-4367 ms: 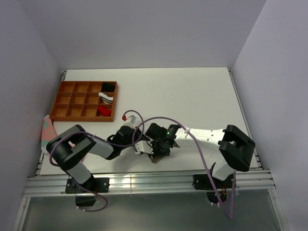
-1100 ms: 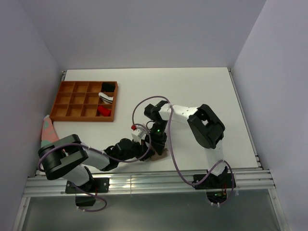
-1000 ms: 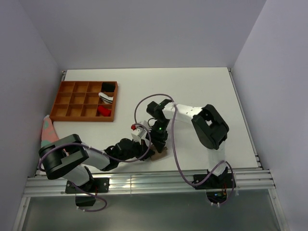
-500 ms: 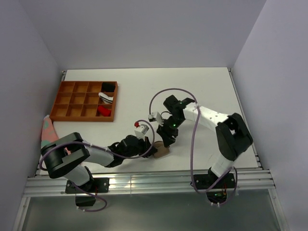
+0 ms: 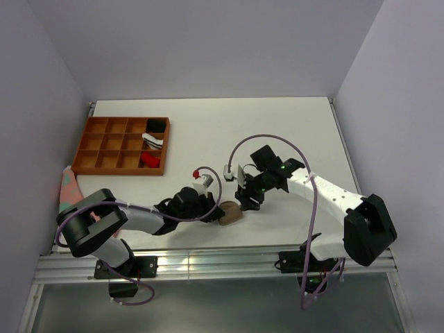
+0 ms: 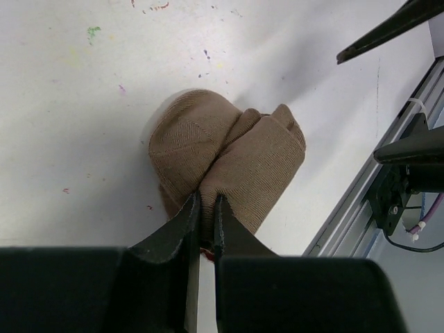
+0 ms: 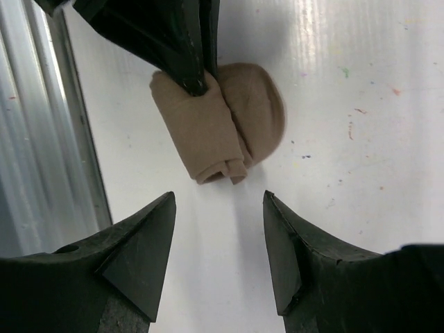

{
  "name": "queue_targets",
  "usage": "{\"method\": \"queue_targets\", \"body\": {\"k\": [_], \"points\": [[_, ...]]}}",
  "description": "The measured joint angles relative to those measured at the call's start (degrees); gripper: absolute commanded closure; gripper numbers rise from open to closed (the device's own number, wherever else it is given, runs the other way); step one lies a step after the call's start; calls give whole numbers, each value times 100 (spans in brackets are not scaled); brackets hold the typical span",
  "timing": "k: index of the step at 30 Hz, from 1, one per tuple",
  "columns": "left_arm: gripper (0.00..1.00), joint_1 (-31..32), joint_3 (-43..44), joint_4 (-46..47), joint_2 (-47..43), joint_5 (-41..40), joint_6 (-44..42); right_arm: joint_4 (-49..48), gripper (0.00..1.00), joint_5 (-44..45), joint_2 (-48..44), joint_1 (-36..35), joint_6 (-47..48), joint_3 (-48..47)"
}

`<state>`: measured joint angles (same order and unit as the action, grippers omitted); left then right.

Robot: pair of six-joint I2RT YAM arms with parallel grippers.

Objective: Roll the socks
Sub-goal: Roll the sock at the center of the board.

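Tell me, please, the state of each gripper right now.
Left gripper: shut on the tan sock.
Right gripper: open, holding nothing.

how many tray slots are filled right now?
3, all in the wooden tray's right-hand column: a black item in the far slot, a white-and-black one in the middle slot, a red one in the slot nearest the arms. The other slots look empty.

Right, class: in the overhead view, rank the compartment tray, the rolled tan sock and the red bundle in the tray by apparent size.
1. compartment tray: by far the largest.
2. rolled tan sock.
3. red bundle: only slightly smaller than the sock, so this pair is close.
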<state>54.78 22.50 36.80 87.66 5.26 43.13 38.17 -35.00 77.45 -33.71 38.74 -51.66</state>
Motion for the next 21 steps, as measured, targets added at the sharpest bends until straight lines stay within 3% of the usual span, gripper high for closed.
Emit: {"method": "queue_targets", "body": {"k": [8, 16, 21], "points": [[100, -374, 415, -861, -20, 623, -210, -664, 40, 518, -616, -289, 291, 750], [100, -798, 684, -1318, 136, 1401, -400, -1519, 39, 1353, -1373, -1394, 470, 1718], [100, -990, 920, -1563, 332, 1829, -518, -1919, 36, 1766, -1506, -1735, 575, 1971]]}}
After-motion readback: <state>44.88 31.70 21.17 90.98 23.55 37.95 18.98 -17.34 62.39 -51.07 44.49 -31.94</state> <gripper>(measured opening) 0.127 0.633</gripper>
